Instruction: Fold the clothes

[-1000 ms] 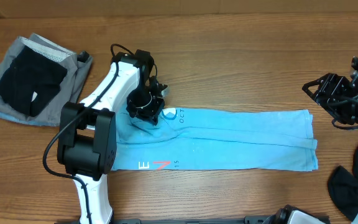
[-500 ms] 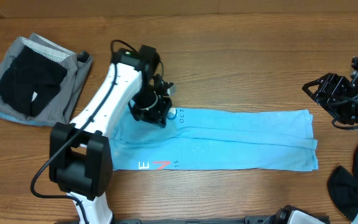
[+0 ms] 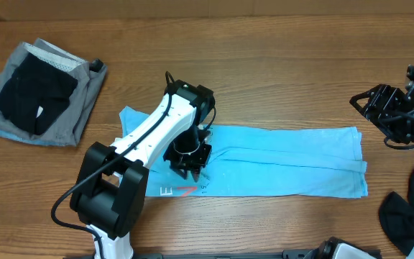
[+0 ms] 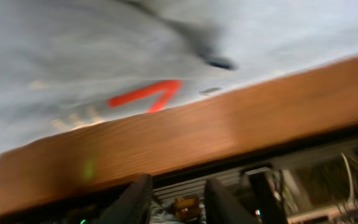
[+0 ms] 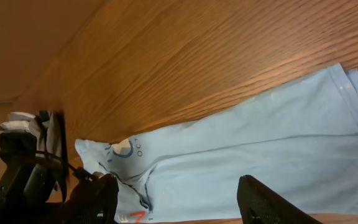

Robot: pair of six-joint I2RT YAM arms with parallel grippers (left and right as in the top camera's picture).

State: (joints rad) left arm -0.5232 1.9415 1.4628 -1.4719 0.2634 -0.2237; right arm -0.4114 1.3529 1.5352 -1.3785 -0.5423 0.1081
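Two grippers, both empty. The left gripper point(image 3: 190, 160) hangs low over the light-blue T-shirt point(image 3: 286, 162), fingers point(image 4: 135, 199) a little apart with nothing between them. The T-shirt lies folded in a long strip on the wooden table point(image 3: 264, 57). Most of it runs from under this gripper toward the right gripper point(image 5: 176, 183). The red mark point(image 3: 186, 191) and white lettering point(image 3: 165, 192) sit just beside the left gripper on the near-edge side. The left arm point(image 3: 153, 129) crosses the strip's left end and hides part of it from overhead. The left wrist view is blurred: shirt, red mark, table edge and dark equipment beyond it.

The right gripper is partly open, holding nothing, near the strip's far end but off the cloth. A loose black garment point(image 3: 408, 208) lies near it on the near-edge side. Well apart from the left gripper, beyond the arm, is a grey garment point(image 3: 77, 108) with a black one point(image 3: 34, 90) on top.
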